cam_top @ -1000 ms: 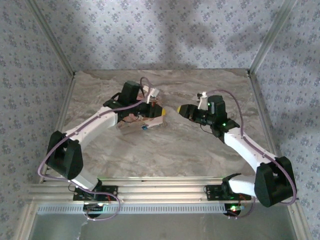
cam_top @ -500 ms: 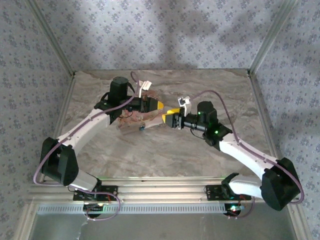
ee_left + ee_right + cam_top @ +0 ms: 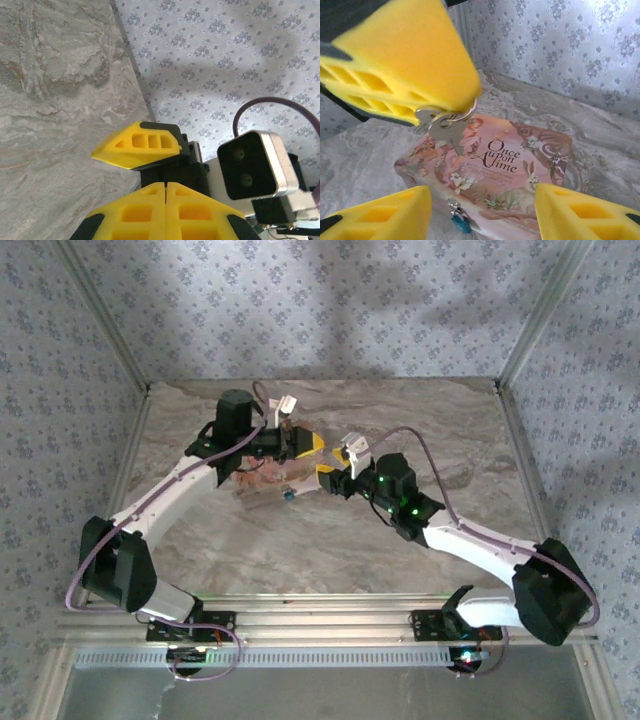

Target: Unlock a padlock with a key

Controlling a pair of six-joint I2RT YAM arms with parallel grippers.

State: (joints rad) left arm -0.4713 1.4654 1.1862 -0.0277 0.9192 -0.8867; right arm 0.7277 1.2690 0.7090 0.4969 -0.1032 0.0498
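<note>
My left gripper [image 3: 308, 445] is shut on the ring of a small silver key [image 3: 441, 126], which dangles from its yellow fingertips [image 3: 410, 65] above the pink illustrated box [image 3: 520, 160]. The tiny blue padlock [image 3: 460, 222] hangs at the box's near front face, also seen as a blue speck [image 3: 287, 496] in the top view. My right gripper [image 3: 482, 215] is open, its fingers spread in the air well above the box and padlock, a short way below the key. In the left wrist view my left fingers [image 3: 150, 210] are pressed together, with one right finger [image 3: 137, 145] just beyond them.
The pink box [image 3: 268, 485] lies on the marble table [image 3: 330, 540] left of centre. The two grippers are close together above its right end. Patterned walls and metal posts enclose the table on three sides.
My right arm has swung left toward the left gripper and its jaws have opened wider. The left gripper has shifted slightly back, still holding the key.
</note>
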